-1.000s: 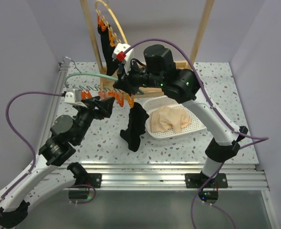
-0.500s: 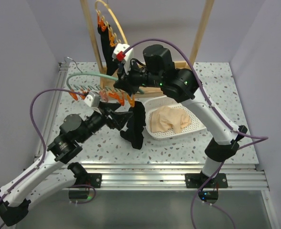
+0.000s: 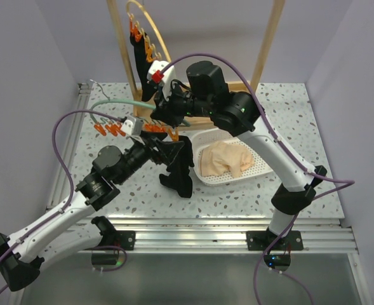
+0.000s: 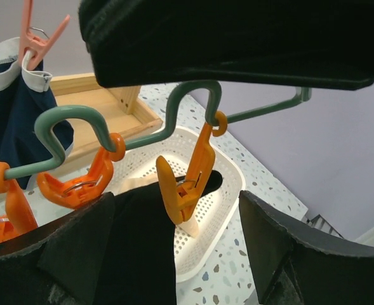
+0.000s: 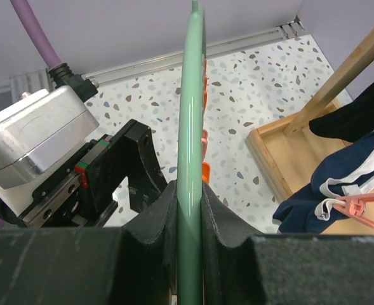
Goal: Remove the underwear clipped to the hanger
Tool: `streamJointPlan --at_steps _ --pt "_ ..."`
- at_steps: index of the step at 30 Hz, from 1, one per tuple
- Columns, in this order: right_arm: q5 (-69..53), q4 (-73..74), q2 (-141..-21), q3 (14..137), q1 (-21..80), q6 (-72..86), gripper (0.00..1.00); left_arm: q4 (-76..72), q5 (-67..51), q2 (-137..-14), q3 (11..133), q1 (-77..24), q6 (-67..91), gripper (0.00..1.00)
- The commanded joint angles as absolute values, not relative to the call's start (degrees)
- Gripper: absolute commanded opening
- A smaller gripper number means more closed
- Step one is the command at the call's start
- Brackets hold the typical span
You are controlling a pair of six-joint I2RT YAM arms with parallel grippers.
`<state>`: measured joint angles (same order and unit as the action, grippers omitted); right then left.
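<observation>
- A speckled table [image 3: 288,121] stands between pale lavender walls [image 3: 34,51], with a wooden frame [image 3: 267,38] at its far edge.
- The right gripper [image 5: 190,197] is clamped tight on the bar of the green hanger [image 5: 191,127], holding it above the middle of the table.
- Orange clips [image 3: 110,129] hang along the hanger's wavy lower wire; those at its left end are empty.
- The black underwear [image 3: 181,168] hangs from a clip near the hanger's right end, just left of the white basket [image 3: 258,160], and drops toward the table top.
- The left gripper [image 3: 164,151] is up against the left side of this garment, just under the clips. Its fingers [image 4: 79,254] are spread wide with nothing held; one orange clip [image 4: 187,184] hangs in the gap and black cloth lies low between them.
- The beige underwear [image 3: 227,159] lies crumpled in the basket.
- The navy underwear [image 4: 9,121], trimmed in white, hangs by the wooden frame on a pinkish clip [image 5: 358,206].
- Another black garment [image 3: 139,60] hangs high at the frame's left post.
</observation>
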<state>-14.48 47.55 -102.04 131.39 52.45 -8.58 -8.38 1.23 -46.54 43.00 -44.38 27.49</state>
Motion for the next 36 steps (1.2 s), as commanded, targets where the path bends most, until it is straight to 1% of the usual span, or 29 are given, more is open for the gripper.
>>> streamJointPlan --at_steps 1,7,14,17,19,21,22,23,24,26,27,29,30,32,33,35,36 --pt "-15.38 41.31 -101.07 132.63 52.38 -8.09 0.0 -12.92 6.32 -47.2 45.53 -44.91 28.39 0.82" --pt "-15.38 41.22 -101.07 132.63 52.38 -8.0 0.0 -15.55 9.84 -47.81 45.0 -45.44 29.71 0.77" --pt "-15.64 41.31 -101.16 132.71 52.38 -7.74 0.0 -18.63 10.37 -48.87 44.82 -46.05 30.41 0.71" --pt "-15.73 41.31 -101.16 132.71 52.38 -7.82 0.0 -19.07 9.93 -49.83 45.0 -46.14 30.5 0.66" --pt "-15.73 41.31 -101.07 132.54 52.38 -7.82 0.0 -19.25 9.84 -50.18 45.26 -46.23 30.5 0.61" --pt "-15.82 41.31 -100.9 132.45 52.47 -7.74 0.0 -19.51 9.67 -50.27 45.09 -46.23 30.5 0.53" --pt "-15.82 41.31 -100.81 132.28 52.47 -7.82 0.0 -19.77 9.49 -50.19 45.0 -46.23 30.41 0.39" --pt "-15.82 41.31 -100.72 132.19 52.38 -7.74 0.0 -19.86 9.41 -50.19 45.0 -46.23 30.32 0.31" --pt "-15.82 41.22 -100.55 131.84 52.38 -7.73 0.0 -19.95 9.14 -50.19 45.0 -46.23 30.32 0.18" --pt "-15.82 41.22 -100.55 131.57 52.38 -7.82 0.0 -19.86 9.05 -50.01 45.17 -46.32 30.15 0.03" --pt "-15.73 41.22 -100.37 131.31 52.38 -7.91 0.0 -19.78 9.05 -49.92 45.18 -46.32 30.15 0.0" --pt "-15.65 41.13 -100.2 131.13 52.38 -8.0 0.0 -19.6 9.05 -49.66 45.09 -46.41 30.06 0.0" --pt "-15.56 41.13 -100.2 130.96 52.38 -8.09 0.0 -19.16 8.97 -49.57 45.09 -46.41 30.06 0.06" --pt "-15.12 41.22 -100.02 130.96 52.38 -8.35 0.0 -18.55 8.44 -49.22 45.26 -46.49 29.97 0.26" --pt "-14.94 41.22 -99.93 130.96 52.38 -8.52 0.0 -17.85 8.26 -49.04 45.18 -46.49 29.97 0.41" --pt "-14.42 41.31 -99.58 130.87 52.21 -8.87 0.0 -16.88 8.09 -48.08 45.0 -46.84 29.45 0.54" --pt "-14.41 41.31 -99.32 130.52 51.86 -8.96 0.0 -15.83 8.0 -47.73 44.74 -46.85 29.1 0.66"
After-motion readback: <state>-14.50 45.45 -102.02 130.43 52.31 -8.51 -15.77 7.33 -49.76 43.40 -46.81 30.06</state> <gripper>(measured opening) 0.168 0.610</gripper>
